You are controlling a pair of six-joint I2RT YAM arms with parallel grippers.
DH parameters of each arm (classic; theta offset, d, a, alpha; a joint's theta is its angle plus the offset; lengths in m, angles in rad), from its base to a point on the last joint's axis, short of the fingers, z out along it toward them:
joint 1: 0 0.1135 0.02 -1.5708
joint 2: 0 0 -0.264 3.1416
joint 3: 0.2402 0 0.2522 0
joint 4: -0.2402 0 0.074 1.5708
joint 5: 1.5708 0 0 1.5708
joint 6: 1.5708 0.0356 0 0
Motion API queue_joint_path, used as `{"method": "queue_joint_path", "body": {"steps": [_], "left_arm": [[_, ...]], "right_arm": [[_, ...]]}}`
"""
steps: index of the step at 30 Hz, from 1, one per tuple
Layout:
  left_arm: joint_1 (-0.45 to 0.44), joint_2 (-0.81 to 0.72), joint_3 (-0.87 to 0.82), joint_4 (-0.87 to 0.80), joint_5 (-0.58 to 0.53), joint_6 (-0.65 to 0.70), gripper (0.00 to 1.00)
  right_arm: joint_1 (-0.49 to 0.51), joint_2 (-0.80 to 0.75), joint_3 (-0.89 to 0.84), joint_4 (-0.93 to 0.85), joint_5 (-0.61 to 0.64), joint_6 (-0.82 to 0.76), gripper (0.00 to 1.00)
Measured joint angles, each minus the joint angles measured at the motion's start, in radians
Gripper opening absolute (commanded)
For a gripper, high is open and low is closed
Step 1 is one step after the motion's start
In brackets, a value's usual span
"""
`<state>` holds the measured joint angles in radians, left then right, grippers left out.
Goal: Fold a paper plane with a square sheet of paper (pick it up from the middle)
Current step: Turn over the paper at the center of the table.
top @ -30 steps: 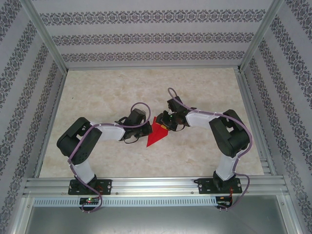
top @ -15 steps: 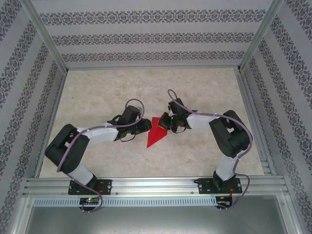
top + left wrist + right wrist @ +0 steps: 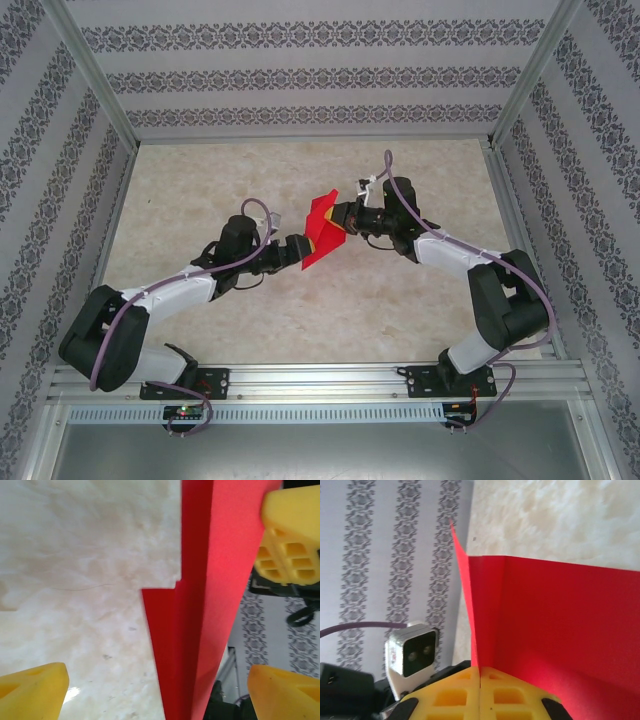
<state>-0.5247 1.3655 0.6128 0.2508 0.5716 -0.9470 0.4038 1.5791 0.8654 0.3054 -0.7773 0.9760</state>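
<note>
The square sheet of paper, bright red, is folded into a pointed paper plane and held off the table at mid-table. My right gripper is shut on its upper right part. In the right wrist view the yellow jaws meet with the fold pinched between them, and the red paper spreads up and right. My left gripper stands open at the plane's lower tip. In the left wrist view the red ridge runs between the left gripper's wide-apart yellow fingertips, touching neither.
The pale marble-look table is ringed by patterned walls and an aluminium frame along the near edge. The right gripper's yellow fingers show at the upper right of the left wrist view. The left wrist camera sits close beside the paper.
The right gripper shut on the paper and carried it up and toward the far side. The left gripper opened from shut and its arm rose after the paper.
</note>
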Motion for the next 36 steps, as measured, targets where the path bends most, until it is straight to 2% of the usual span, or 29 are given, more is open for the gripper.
{"method": "queue_joint_path", "body": {"steps": [4,8,11,18,21,23,26,27,31,36], "left_arm": [[0.000,0.001,-0.015,0.114,0.042,-0.040,0.88],[0.000,0.008,-0.024,0.249,0.057,-0.096,0.68],[0.000,0.013,-0.035,0.332,0.046,-0.136,0.57],[0.001,0.013,-0.056,0.411,-0.002,-0.180,0.24],[0.001,0.013,-0.059,0.417,-0.007,-0.183,0.13],[0.001,0.013,-0.059,0.415,-0.011,-0.180,0.09],[0.001,0.006,-0.058,0.376,-0.031,-0.154,0.07],[0.001,-0.005,-0.056,0.332,-0.045,-0.133,0.06],[-0.002,-0.077,-0.016,0.084,-0.140,-0.021,0.06],[-0.029,-0.134,0.159,-0.314,-0.356,0.138,0.07]], "right_arm": [[0.000,0.006,-0.006,0.114,-0.066,0.084,0.01],[0.000,0.023,-0.007,0.195,-0.105,0.152,0.01],[0.000,0.026,-0.016,0.220,-0.119,0.172,0.01],[0.000,0.028,-0.035,0.230,-0.142,0.179,0.02],[0.000,0.029,-0.043,0.228,-0.145,0.178,0.06],[0.000,0.029,-0.044,0.213,-0.145,0.170,0.19],[-0.001,0.016,-0.043,0.124,-0.129,0.113,0.49],[-0.001,0.002,-0.043,0.065,-0.114,0.078,0.55],[-0.001,-0.101,-0.028,-0.204,0.011,-0.093,0.71],[-0.001,-0.251,-0.012,-0.456,0.224,-0.249,0.84]]}}
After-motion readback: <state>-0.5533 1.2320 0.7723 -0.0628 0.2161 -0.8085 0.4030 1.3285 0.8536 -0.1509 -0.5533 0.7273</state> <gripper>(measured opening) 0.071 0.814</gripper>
